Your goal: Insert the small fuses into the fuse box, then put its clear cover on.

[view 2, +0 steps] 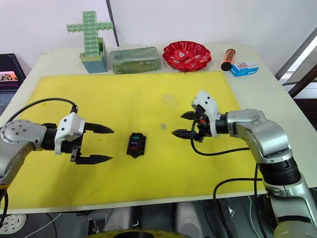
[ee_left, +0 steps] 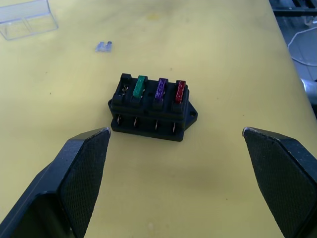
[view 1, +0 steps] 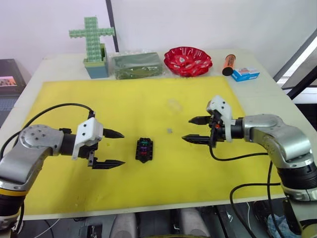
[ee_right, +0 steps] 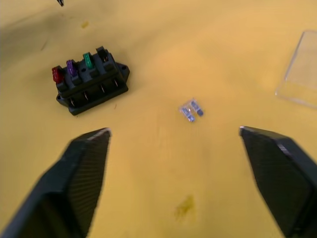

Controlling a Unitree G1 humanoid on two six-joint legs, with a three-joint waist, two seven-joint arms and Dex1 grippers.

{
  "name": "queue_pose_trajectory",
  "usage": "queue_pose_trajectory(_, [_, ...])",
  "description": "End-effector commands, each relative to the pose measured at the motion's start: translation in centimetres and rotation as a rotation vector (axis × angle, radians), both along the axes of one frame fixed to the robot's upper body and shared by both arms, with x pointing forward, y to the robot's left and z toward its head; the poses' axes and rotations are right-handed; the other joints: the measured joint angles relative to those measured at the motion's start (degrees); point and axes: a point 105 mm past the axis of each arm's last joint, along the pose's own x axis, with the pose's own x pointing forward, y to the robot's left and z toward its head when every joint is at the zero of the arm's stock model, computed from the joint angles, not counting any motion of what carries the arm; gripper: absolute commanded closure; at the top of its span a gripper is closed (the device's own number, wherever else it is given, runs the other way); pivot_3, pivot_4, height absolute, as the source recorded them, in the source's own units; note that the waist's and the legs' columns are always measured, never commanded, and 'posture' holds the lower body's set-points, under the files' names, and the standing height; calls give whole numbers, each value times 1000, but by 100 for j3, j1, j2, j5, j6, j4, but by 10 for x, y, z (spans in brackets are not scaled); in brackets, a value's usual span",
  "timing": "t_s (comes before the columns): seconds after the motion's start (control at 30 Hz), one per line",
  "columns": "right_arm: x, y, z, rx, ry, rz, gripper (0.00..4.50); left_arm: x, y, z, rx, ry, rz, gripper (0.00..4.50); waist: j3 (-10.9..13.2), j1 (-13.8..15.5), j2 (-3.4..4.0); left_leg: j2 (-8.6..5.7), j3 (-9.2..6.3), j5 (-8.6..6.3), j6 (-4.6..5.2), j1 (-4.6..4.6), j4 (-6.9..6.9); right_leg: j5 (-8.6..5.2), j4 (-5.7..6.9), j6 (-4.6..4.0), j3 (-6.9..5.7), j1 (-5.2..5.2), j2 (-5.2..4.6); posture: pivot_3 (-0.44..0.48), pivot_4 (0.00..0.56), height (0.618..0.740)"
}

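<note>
**Risk notes: last fuse and cover still loose**

Head views: The fuse box (view 1: 144, 149) lies on the yellow mat (view 1: 148, 99), between the two grippers. The left gripper (view 1: 114, 148) hangs just beside it, fingers spread and empty. The right gripper (view 1: 196, 130) hangs further off, also spread and empty. The clear cover (view 1: 174, 104) rests faintly visible up-mat from the box.

Left wrist view: Three fuses are seated: green fuse (ee_left: 139, 88), purple fuse (ee_left: 161, 89), red fuse (ee_left: 180, 91). The end slot beside the green one is empty.

Right wrist view: The loose greyish fuse (ee_right: 191, 110) lies flat on the mat, apart from the box.

Likely hazards:
- The flat fuse may slide or flip under the fingertips, being thin and low.
- The unrestrained box may shift or tip during insertion.
- The cover may be mislocated, since it is nearly transparent.
</note>
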Motion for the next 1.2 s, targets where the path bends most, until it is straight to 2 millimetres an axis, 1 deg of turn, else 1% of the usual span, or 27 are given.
queue_pose_trajectory(0.03, [3,9,11,39,25,36,26,2,-3,19,-15,-71,-15,0,0,0,0,0,0,0,0,0,1,0,0,0,1,0,0,0,150,740])
queue_pose_trajectory(0.17, [11,18,12,34,59,60,26,7,-10,24,-29,-85,-32,0,0,-1,0,0,0,0,0,0,1,0,1,0,1,0,0,0,150,740])
queue_pose_trajectory(0.37, [26,29,17,52,227,70,26,22,-28,33,-87,-119,-52,0,1,6,0,-2,1,0,0,-2,3,9,2,15,1,0,1,0,150,740])
queue_pose_trajectory(0.47, [36,30,12,25,294,46,26,29,-38,36,-107,-138,-62,0,0,5,0,-2,1,0,0,-2,3,10,2,16,2,0,2,0,150,740])
queue_pose_trajectory(0.53, [39,31,10,45,370,37,26,32,-47,36,-111,-150,-75,0,0,5,0,-2,0,0,0,-3,3,10,1,17,2,0,3,0,150,740])
queue_pose_trajectory(0.6, [43,33,6,46,415,26,26,33,-50,35,-112,-153,-82,0,0,-1,0,-2,0,0,0,-4,3,10,1,17,2,0,3,0,150,740])
queue_pose_trajectory(0.97, [60,41,-11,34,494,24,26,30,-50,28,-85,-146,-94,0,1,-9,2,-1,0,0,0,-3,2,11,3,18,3,-1,5,0,150,740])
queue_pose_trajectory(1.07, [60,44,-12,66,543,28,26,27,-49,27,-82,-144,-94,0,1,-5,1,-1,0,0,0,-4,3,11,4,19,3,-1,5,0,150,740])
queue_pose_trajectory(1.2, [59,47,-18,56,574,45,26,22,-47,23,-70,-133,-92,0,2,-11,2,-1,0,0,0,-3,2,11,4,19,3,-1,5,0,150,740])
